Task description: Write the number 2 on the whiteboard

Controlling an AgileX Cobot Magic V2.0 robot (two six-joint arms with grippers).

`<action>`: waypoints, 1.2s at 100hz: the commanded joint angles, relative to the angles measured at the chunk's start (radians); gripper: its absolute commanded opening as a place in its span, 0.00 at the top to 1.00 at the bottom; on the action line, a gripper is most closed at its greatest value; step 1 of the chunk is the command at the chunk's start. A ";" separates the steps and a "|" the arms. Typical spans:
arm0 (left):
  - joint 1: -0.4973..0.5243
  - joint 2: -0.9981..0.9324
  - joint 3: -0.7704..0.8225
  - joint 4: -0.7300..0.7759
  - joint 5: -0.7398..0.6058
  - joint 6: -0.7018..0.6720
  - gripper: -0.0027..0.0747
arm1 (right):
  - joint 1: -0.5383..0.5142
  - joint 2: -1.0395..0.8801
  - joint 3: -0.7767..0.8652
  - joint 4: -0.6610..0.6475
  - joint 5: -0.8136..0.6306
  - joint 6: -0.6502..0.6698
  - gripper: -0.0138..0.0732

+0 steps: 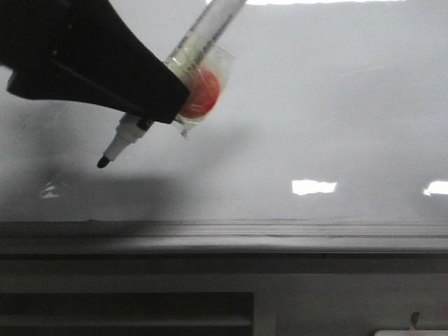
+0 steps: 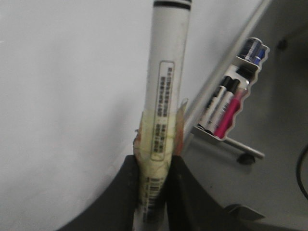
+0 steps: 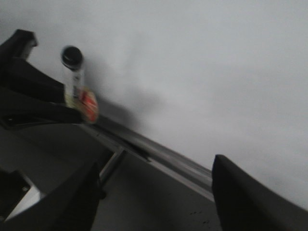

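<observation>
In front of the whiteboard point(image 1: 315, 105), the left gripper point(image 2: 156, 178) pinches a marker point(image 1: 133, 136) tilted tip-down; right gripper point(image 3: 154, 192) spread.

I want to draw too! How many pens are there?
6: one white marker in the left gripper's jaws; five in the holder beside the whiteboard: one blue-capped, one dark, two black, one pink. Others may be hidden.

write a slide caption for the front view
Left end effector holds a white marker, black tip poised at the blank whiteboard.
</observation>
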 commanded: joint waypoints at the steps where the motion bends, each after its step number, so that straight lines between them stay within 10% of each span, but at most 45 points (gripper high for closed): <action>1: -0.035 -0.017 -0.055 -0.008 0.010 0.054 0.99 | 0.004 0.093 -0.098 0.138 0.081 -0.120 0.33; 47: -0.053 0.024 -0.130 0.015 0.053 0.077 0.99 | 0.004 0.455 -0.408 0.192 0.430 -0.161 0.33; 98: -0.053 0.076 -0.195 0.027 0.054 0.110 0.99 | 0.130 0.569 -0.437 0.167 0.366 -0.180 0.33; 120: -0.053 0.083 -0.201 0.027 0.056 0.119 0.99 | 0.130 0.573 -0.437 0.181 0.355 -0.212 0.55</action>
